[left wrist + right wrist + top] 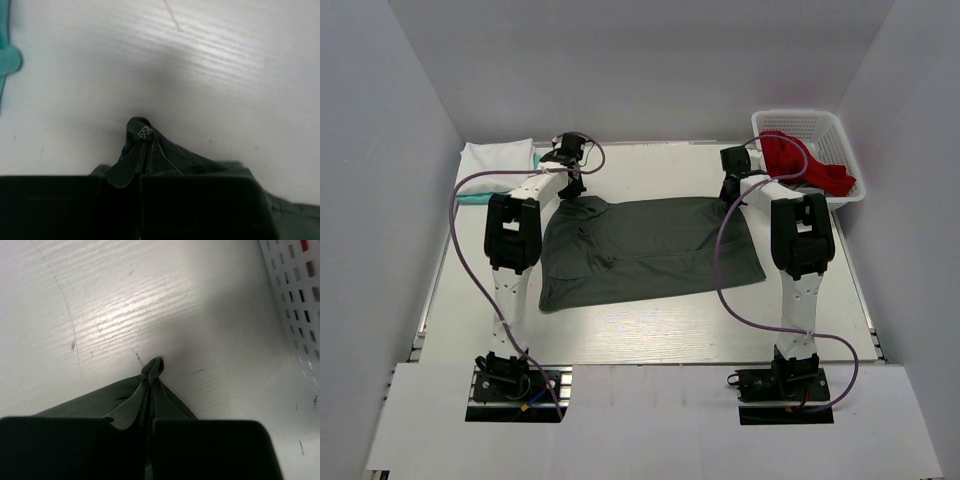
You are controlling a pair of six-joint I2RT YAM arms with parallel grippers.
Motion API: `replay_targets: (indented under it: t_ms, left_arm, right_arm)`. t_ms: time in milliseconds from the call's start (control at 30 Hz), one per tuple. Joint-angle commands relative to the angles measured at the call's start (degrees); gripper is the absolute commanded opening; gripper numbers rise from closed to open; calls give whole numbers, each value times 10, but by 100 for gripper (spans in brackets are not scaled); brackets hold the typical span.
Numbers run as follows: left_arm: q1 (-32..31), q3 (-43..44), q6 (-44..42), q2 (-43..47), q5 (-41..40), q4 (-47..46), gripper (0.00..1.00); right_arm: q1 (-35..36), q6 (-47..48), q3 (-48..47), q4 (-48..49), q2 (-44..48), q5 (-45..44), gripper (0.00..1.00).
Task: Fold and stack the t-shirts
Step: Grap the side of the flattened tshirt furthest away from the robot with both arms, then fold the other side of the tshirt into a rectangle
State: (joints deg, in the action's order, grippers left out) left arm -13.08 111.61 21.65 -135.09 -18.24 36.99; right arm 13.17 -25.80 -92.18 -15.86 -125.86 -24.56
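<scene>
As fingers [200, 207] pinch it, grey t-shirt [650, 250] seems flat.

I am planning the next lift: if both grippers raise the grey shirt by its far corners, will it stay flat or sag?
It will probably sag: the grey shirt lies limp and wrinkled, and its corners bunch into folds in the left gripper and the right gripper. It looks thin, so it is likely light.

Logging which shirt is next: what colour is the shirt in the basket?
That shirt is red; the top external view shows it best.
</scene>
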Motion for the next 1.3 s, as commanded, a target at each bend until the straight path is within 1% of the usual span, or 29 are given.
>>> replay_targets:
  t_ms: [0, 100, 133, 167, 300, 467, 533, 633, 667, 767, 933, 1033, 1133, 1267]
  left_arm:
    - [3, -39, 21, 109, -5, -18, 0]
    - [3, -105, 33, 148, -5, -32, 0]
    - [3, -120, 33, 175, -5, -39, 0]
    - [3, -135, 33, 190, 0, -46, 0]
    - [3, -223, 70, 253, 18, -52, 0]
    - [3, -305, 99, 328, 51, -52, 0]
    - [-2, -350, 126, 369, 51, -52, 0]
    - [-7, -410, 147, 411, 77, -45, 0]
    - [-12, -435, 153, 437, 86, -45, 0]
    - [-24, -480, 170, 485, 101, -53, 0]
    - [-36, -533, 191, 532, 95, -47, 0]
    - [-42, -568, 204, 548, 105, -41, 0]
    - [-48, -582, 210, 554, 105, -41, 0]
    - [-58, -597, 215, 565, 100, -29, 0]
  right_arm:
    - [12, 31, 38, 50, 59, -15, 0]
    - [19, 36, 84, 90, 97, -15, 0]
    - [20, 37, 93, 97, 105, -16, 0]
    - [22, 37, 119, 114, 119, -21, 0]
    - [25, 25, 154, 123, 163, -30, 0]
    - [25, 17, 205, 144, 205, -38, 0]
    - [23, 14, 211, 143, 217, -37, 0]
    - [25, 8, 221, 137, 229, -51, 0]
    - [23, 5, 226, 137, 230, -51, 0]
    - [24, 4, 238, 138, 249, -50, 0]
    - [22, 10, 263, 144, 266, -49, 0]
    - [21, 8, 274, 142, 279, -49, 0]
    - [22, 10, 281, 138, 286, -47, 2]
    - [20, 4, 292, 130, 286, -55, 2]
